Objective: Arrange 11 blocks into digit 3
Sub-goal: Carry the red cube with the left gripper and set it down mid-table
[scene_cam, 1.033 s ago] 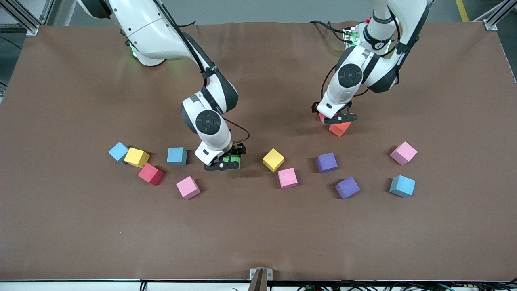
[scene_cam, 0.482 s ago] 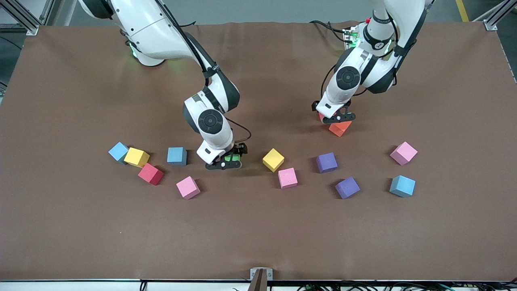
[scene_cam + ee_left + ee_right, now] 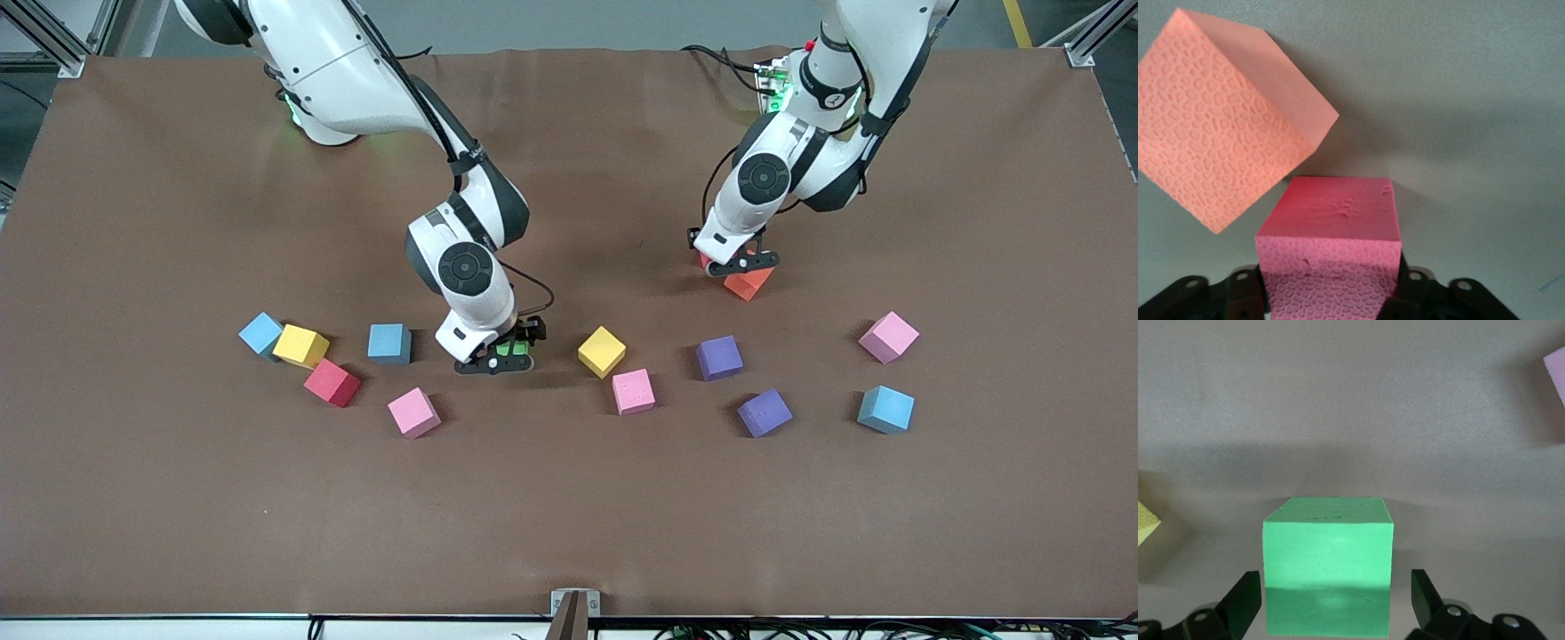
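My left gripper (image 3: pixel 734 265) (image 3: pixel 1330 293) is closing on a red block (image 3: pixel 1331 227) (image 3: pixel 709 260) that rests on the table beside the orange cube (image 3: pixel 749 283) (image 3: pixel 1218 133). My right gripper (image 3: pixel 495 363) (image 3: pixel 1336 600) stands open around the green block (image 3: pixel 511 349) (image 3: pixel 1328 553), with a gap at each finger. Loose blocks lie in a band across the table: light blue (image 3: pixel 260 332), yellow (image 3: pixel 300 346), red (image 3: pixel 332 382), light blue (image 3: pixel 389 343), pink (image 3: pixel 413 412), yellow (image 3: pixel 602 351), pink (image 3: pixel 633 391), purple (image 3: pixel 718 357), purple (image 3: pixel 765 412), pink (image 3: pixel 888 337), light blue (image 3: pixel 885 409).
The brown table (image 3: pixel 569 516) is bare between the blocks and the front camera. A metal bracket (image 3: pixel 573 604) sits at its front edge. Cables and a lit board (image 3: pixel 769 78) lie by the left arm's base.
The left gripper's fingers are closing onto the red block. The right gripper has settled slightly lower around the green block and stays open.
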`<state>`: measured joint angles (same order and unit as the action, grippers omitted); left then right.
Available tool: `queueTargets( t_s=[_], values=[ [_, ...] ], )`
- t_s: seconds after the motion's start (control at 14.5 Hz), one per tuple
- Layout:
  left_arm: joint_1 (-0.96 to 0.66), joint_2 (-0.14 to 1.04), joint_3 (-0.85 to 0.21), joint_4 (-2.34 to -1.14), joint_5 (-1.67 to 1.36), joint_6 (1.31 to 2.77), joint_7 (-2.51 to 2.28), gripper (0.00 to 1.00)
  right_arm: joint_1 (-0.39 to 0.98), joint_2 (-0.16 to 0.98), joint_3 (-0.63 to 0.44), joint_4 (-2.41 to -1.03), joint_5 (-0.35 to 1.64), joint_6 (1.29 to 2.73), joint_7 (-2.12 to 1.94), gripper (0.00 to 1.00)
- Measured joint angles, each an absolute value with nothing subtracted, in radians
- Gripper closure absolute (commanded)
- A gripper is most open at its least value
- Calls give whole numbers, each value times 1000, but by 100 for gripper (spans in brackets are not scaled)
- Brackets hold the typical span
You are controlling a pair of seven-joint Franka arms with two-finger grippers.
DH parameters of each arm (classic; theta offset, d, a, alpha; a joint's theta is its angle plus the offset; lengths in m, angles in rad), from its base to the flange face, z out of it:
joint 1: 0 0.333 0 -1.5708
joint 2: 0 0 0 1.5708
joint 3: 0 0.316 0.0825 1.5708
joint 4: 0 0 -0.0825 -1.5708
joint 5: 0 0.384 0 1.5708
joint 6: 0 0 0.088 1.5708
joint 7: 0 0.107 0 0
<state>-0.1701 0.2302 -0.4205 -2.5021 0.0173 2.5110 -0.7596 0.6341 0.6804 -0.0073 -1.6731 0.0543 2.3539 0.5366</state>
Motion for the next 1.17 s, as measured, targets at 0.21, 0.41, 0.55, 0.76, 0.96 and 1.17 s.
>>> queueTargets(
  t_s=[0.21, 0.41, 0.55, 0.76, 0.96, 1.17],
  values=[
    [-213, 231, -422, -2470, 17, 2519, -858, 89, 634, 683, -8, -1673, 54, 2361, 537, 28],
    [-352, 243, -426, -2384, 17, 2519, -989, 90, 635, 684, -8, -1673, 54, 2364, 537, 55],
    [-425, 264, -428, -2327, 17, 2519, -1025, 89, 634, 684, -13, -1667, 54, 2365, 538, 60],
    [-484, 326, -427, -2247, 17, 2519, -1028, 88, 628, 684, -21, -1662, 54, 2365, 538, 62],
    [-541, 408, -425, -2157, 17, 2519, -1034, 84, 616, 680, -23, -1663, 54, 2364, 481, 62],
    [-588, 474, -422, -2079, 32, 2516, -1060, 88, 598, 628, -24, -1700, 54, 2356, 283, 63]
  ],
)
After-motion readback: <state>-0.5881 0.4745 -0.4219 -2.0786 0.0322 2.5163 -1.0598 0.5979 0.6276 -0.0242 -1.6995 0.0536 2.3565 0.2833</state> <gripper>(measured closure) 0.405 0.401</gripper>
